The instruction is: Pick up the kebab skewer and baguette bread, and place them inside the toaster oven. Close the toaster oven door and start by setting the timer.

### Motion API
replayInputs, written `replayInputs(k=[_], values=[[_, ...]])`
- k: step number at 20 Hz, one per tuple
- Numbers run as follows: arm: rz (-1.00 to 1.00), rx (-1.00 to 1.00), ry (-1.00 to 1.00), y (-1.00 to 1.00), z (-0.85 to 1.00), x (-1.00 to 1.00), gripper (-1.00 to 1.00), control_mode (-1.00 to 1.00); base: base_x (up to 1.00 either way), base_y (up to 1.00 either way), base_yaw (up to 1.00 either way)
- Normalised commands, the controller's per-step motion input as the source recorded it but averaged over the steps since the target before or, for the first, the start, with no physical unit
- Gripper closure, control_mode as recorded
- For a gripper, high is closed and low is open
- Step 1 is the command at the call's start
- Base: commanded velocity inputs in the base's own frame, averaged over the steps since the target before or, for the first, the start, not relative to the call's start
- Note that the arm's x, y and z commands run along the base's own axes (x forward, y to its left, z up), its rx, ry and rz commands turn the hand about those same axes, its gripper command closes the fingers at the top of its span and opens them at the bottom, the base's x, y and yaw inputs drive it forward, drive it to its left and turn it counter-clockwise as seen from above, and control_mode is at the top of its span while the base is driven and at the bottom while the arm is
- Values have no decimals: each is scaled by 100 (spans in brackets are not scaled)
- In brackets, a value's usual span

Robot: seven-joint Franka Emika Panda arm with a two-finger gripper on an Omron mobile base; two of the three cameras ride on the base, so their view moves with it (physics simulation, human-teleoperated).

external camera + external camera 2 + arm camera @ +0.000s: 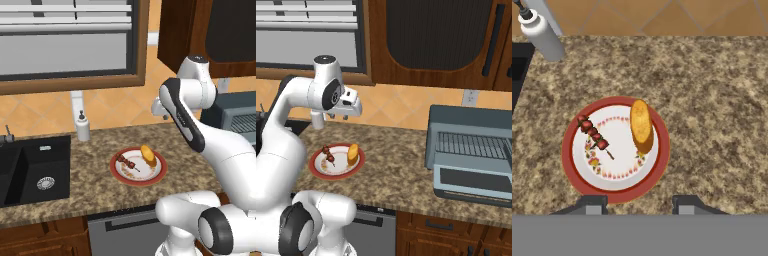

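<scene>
The end effector (637,202) is held above the plate (579,182), fingers spread wide and empty, so that a top-down grasp can be lined up. The skewer (593,133) and baguette (641,124) are laid apart on the plate, leaving room around each. The oven (471,150) is set well to the right on the table (401,165), its door (473,184) dropped open for loading.

Red-rimmed plate (579,180) on granite counter (712,100); soap dispenser (83,127) beside sink (30,170).

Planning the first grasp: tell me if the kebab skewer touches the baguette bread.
Apart. The hand view shows bare white plate between the kebab skewer and the baguette bread.
</scene>
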Motion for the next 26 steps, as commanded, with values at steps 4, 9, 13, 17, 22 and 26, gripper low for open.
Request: replayInputs(k=[4, 9, 13, 17, 22, 26], values=[[0, 0, -8, -15, -1, -15, -100, -100, 0, 0, 0], [0, 2, -13, -86, -3, -71, -100, -100, 0, 0, 0], [0, 5, -2, -100, 0, -53, -100, -100, 0, 0, 0], [0, 9, -5, -100, -6, -31, -100, -100, 0, 0, 0], [0, 4, -5, -100, -11, -6, -100, -100, 0, 0, 0], [0, 0, -11, -86, -28, 0, -100, -100, 0, 0, 0]])
